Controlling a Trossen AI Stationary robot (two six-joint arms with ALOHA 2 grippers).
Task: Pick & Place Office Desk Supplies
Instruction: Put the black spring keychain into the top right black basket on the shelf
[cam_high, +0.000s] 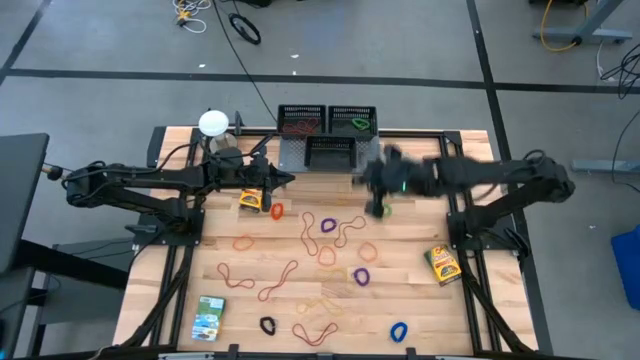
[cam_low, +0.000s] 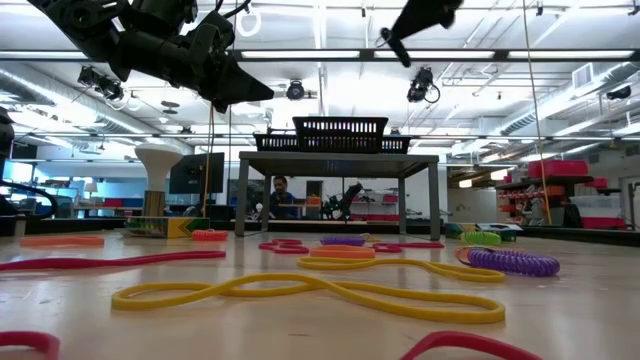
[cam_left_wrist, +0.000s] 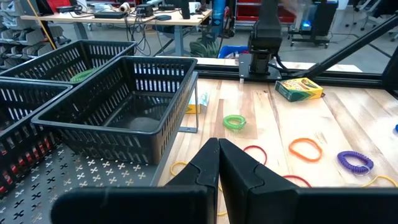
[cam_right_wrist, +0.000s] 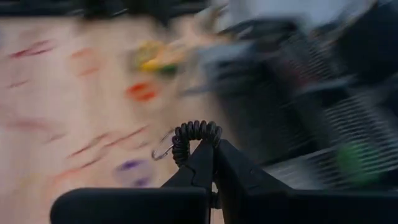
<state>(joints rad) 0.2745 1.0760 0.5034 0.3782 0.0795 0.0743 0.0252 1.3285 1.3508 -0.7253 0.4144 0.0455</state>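
A: Right wrist view: the right gripper (cam_right_wrist: 211, 146) has its jaws shut on a black coiled band (cam_right_wrist: 194, 137), which stands up between the fingertips. The background is motion-blurred.

B: Position of that arm on the tabletop (cam_high: 410, 300)?

A: High view: the right gripper (cam_high: 378, 195) hangs just in front of the grey perforated shelf (cam_high: 292, 152), near the front black mesh tray (cam_high: 330, 152). Two further mesh trays sit behind it, the left rear tray (cam_high: 301, 119) and the right rear tray (cam_high: 353, 119); the right one holds something green.

B: Left arm status?

A: Left gripper (cam_high: 285, 181) is beside the shelf's left edge, jaws pressed together and empty, as the left wrist view confirms (cam_left_wrist: 219, 163). A yellow-green card box (cam_high: 250, 200) lies just below it on the tabletop.

B: Remaining supplies?

A: Loose band loops are scattered across the wood: an orange loop (cam_high: 277, 211), a purple coil (cam_high: 361, 277), a blue loop (cam_high: 399, 330), a black loop (cam_high: 268, 325). A green-white box (cam_high: 209, 317) lies near the front left, and a second yellow-green box (cam_high: 442, 264) toward the right. A white flat-topped stand stands at the rear left.
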